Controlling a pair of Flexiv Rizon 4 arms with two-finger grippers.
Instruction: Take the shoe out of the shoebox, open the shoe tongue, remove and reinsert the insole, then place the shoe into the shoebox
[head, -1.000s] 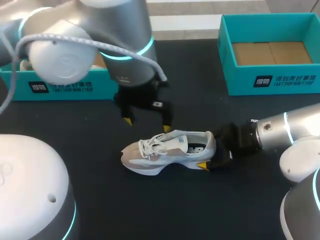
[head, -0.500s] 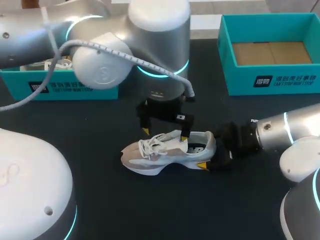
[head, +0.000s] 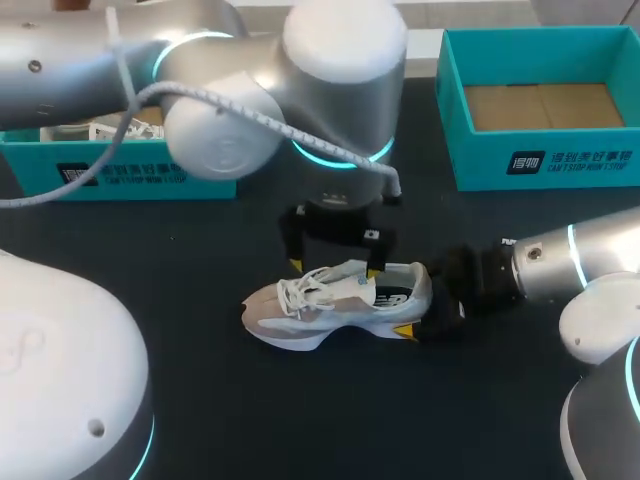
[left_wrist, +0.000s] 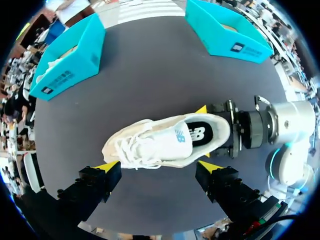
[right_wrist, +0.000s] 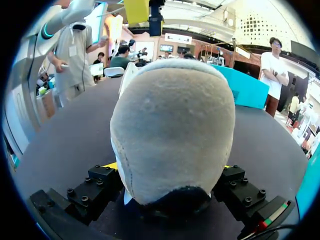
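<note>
A white and beige sneaker (head: 330, 300) lies on its sole on the black table, toe to the left. My right gripper (head: 420, 302) is shut on its heel, one yellow tip on each side, as the left wrist view shows around the sneaker (left_wrist: 165, 142). In the right wrist view the heel (right_wrist: 172, 135) fills the space between the right gripper's (right_wrist: 170, 167) fingers. My left gripper (head: 334, 268) hangs open just above the sneaker's tongue and collar, its fingers (left_wrist: 107, 167) spread wide with nothing between them. The dark insole (left_wrist: 200, 134) shows inside the sneaker.
A teal shoebox (head: 540, 160) with a bare cardboard bottom stands at the back right. A second teal shoebox (head: 120, 175) at the back left holds another shoe. My left arm's big joints overhang the table's left and middle.
My left arm has swung right and lowered, bringing its open gripper from the sneaker's back left to right over its laces and collar. The right gripper and sneaker have stayed put.
</note>
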